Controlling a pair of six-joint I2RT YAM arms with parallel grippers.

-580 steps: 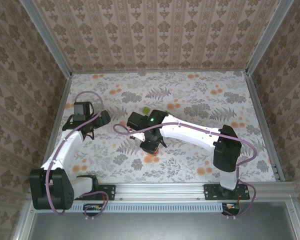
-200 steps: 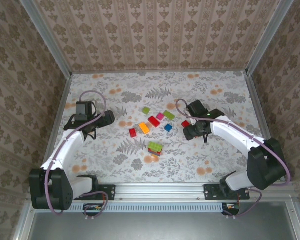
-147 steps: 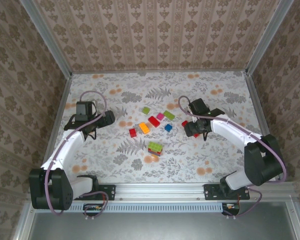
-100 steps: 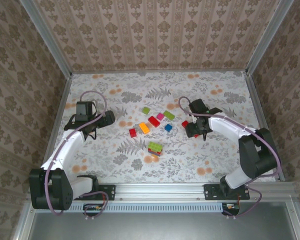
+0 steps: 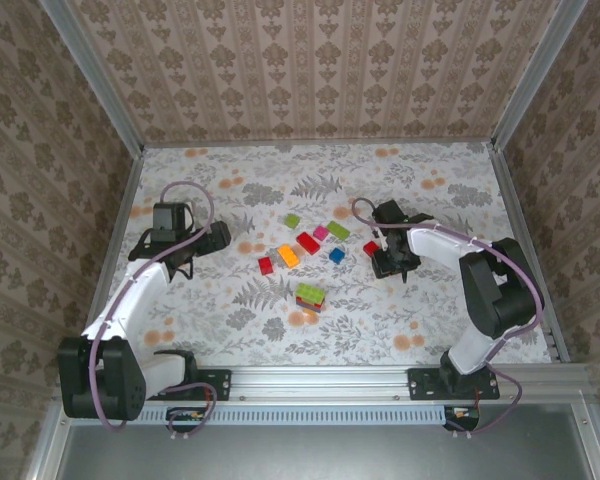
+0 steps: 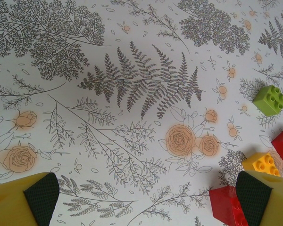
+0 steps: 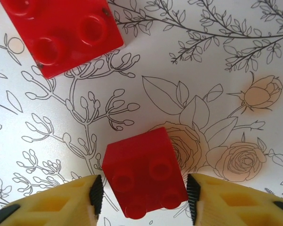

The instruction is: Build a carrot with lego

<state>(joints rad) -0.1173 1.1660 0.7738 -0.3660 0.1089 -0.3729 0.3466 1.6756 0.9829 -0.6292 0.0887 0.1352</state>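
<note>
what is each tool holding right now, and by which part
The left tool is open and holds nothing. The right tool straddles a small red brick at its two opposite side walls; whether it actually clamps it cannot be told.

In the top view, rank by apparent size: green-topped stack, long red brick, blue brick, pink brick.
Green-topped stack of plastic bricks
oblong red brick
then square blue brick and square magenta brick, alike.
</note>
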